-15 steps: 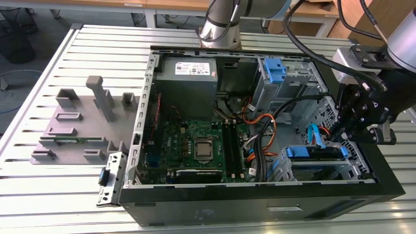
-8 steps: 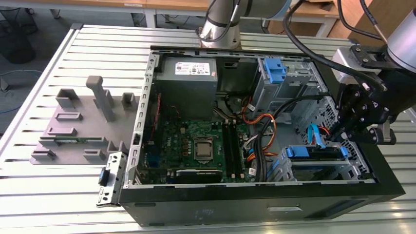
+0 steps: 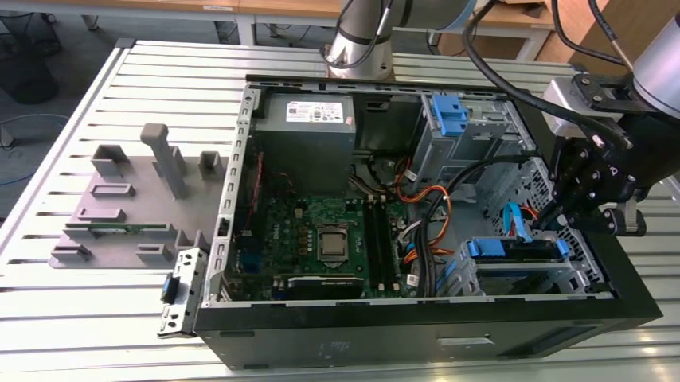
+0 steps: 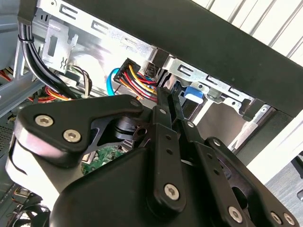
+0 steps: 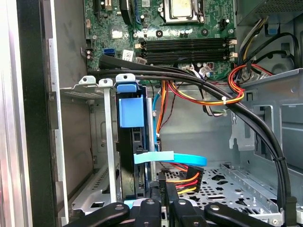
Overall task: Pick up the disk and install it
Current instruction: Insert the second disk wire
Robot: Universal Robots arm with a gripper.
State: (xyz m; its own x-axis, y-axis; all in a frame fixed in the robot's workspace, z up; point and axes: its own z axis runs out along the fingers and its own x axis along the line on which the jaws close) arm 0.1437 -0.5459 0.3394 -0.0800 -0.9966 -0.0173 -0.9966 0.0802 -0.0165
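- Hovering over the open black computer case [image 3: 425,334], the black robot gripper [image 3: 600,211] hangs just beside the metal drive cage [image 3: 521,270]; its fingers are nearly shut.
- Seated in that cage is the silver-grey hard disk in its blue plastic carrier [image 3: 515,248].
- Probably stiff, fairly heavy and shock-sensitive; best held by the carrier's blue tab [image 5: 131,106].

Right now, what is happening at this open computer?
The robot arm's gripper hangs at the drive cage end of an open computer case on a slatted table. The disk, in its blue carrier, appears to sit in the cage just below it. Whether they touch, I cannot tell.
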